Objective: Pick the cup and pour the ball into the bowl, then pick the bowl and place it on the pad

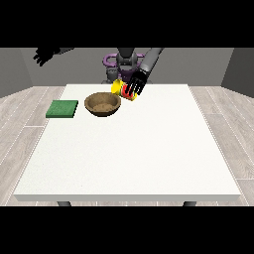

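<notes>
A cup, yellow at its mouth and red behind, is held tilted on its side above the table, its yellow end pointing left toward the bowl. The hand at the view's right has its black fingers curled round the cup's red part. The brown bowl stands on the table just left of and below the cup. No ball shows. The green pad lies flat near the table's left edge. The hand at the view's left is raised high off the table's left side, fingers spread.
The white table stretches wide toward the camera in front of the bowl. The robot's torso stands behind the far edge. Grey floor surrounds the table.
</notes>
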`<act>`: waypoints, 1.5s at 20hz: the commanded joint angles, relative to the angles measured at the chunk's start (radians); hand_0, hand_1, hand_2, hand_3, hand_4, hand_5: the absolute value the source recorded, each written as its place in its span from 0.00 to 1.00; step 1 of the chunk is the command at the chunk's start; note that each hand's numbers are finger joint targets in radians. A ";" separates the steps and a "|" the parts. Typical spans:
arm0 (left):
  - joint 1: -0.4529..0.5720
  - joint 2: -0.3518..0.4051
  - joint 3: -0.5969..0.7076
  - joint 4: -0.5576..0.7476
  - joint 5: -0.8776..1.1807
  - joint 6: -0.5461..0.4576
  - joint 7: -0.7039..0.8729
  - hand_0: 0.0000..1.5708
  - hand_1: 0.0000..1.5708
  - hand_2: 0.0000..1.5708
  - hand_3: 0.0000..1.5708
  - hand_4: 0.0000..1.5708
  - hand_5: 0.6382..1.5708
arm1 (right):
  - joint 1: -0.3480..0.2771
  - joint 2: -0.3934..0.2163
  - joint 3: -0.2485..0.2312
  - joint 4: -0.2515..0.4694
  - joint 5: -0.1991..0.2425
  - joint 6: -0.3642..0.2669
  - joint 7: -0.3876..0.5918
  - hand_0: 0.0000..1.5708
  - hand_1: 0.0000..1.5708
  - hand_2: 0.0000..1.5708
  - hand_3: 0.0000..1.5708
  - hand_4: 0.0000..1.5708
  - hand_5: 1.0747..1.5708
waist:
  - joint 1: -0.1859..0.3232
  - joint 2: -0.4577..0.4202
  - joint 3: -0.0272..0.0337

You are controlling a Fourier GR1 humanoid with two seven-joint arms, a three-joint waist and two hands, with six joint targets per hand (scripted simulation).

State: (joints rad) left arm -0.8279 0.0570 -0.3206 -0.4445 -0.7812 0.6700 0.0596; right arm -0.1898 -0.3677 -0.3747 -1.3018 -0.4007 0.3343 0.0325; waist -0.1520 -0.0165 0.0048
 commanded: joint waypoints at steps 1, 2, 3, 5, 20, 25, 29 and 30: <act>-0.045 -0.054 -0.092 0.022 -0.116 -0.047 0.183 0.87 0.87 1.00 1.00 0.92 0.97 | 0.004 -0.047 -0.035 0.088 -0.021 0.052 -0.003 0.00 0.00 0.00 0.00 0.44 0.98 | 0.033 -0.049 -0.0034; -0.106 -0.054 -0.092 0.047 -0.145 -0.083 0.218 0.87 0.87 1.00 1.00 0.92 0.97 | -0.011 -0.072 -0.051 0.097 -0.049 0.063 0.029 0.00 0.00 0.00 0.00 0.44 0.98 | 0.023 -0.046 -0.0032; -0.067 -0.055 -0.155 0.005 -0.153 -0.088 0.255 0.87 0.87 1.00 1.00 0.93 0.96 | -0.027 -0.056 -0.041 0.133 -0.024 0.057 -0.009 0.00 0.00 0.00 0.00 0.43 0.97 | 0.023 -0.032 -0.0033; -0.109 -0.056 -0.191 0.005 -0.192 -0.158 0.316 0.85 0.85 1.00 1.00 0.94 0.96 | -0.010 -0.034 -0.017 0.137 -0.004 0.058 -0.017 0.00 0.00 0.00 0.08 0.45 0.98 | 0.017 -0.072 -0.0034; -0.241 -0.057 -0.485 -0.108 -0.462 -0.563 0.588 0.16 0.16 0.79 0.99 0.69 1.00 | -0.143 0.006 0.032 0.209 0.049 0.000 -0.037 0.00 0.00 0.00 0.21 0.44 0.96 | -0.038 -0.038 -0.0044; -0.152 -0.057 -0.537 -0.236 -0.460 -0.684 0.570 0.00 0.00 0.68 0.98 0.71 1.00 | -0.155 0.032 0.038 0.225 0.042 -0.035 0.002 0.00 0.00 0.00 0.03 0.45 0.95 | 0.014 -0.103 -0.0048; -0.175 0.014 -0.371 -0.282 -0.402 -0.492 0.527 0.20 0.20 0.95 0.98 0.70 1.00 | -0.105 0.037 0.035 0.213 0.075 -0.064 -0.041 0.00 0.00 0.00 0.11 0.47 0.96 | 0.068 -0.087 -0.0058; -0.127 0.028 -0.325 -0.313 -0.351 -0.441 0.522 0.48 0.48 1.00 0.98 0.70 0.98 | -0.075 -0.001 0.009 0.223 0.061 -0.031 -0.053 0.00 0.00 0.00 0.11 0.47 0.96 | 0.083 -0.100 -0.0063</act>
State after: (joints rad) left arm -0.9869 0.0344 -0.7471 -0.6916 -1.2052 0.1235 0.6121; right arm -0.2864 -0.3590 -0.3528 -1.0758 -0.3401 0.3135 -0.0193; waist -0.1074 -0.1041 -0.0004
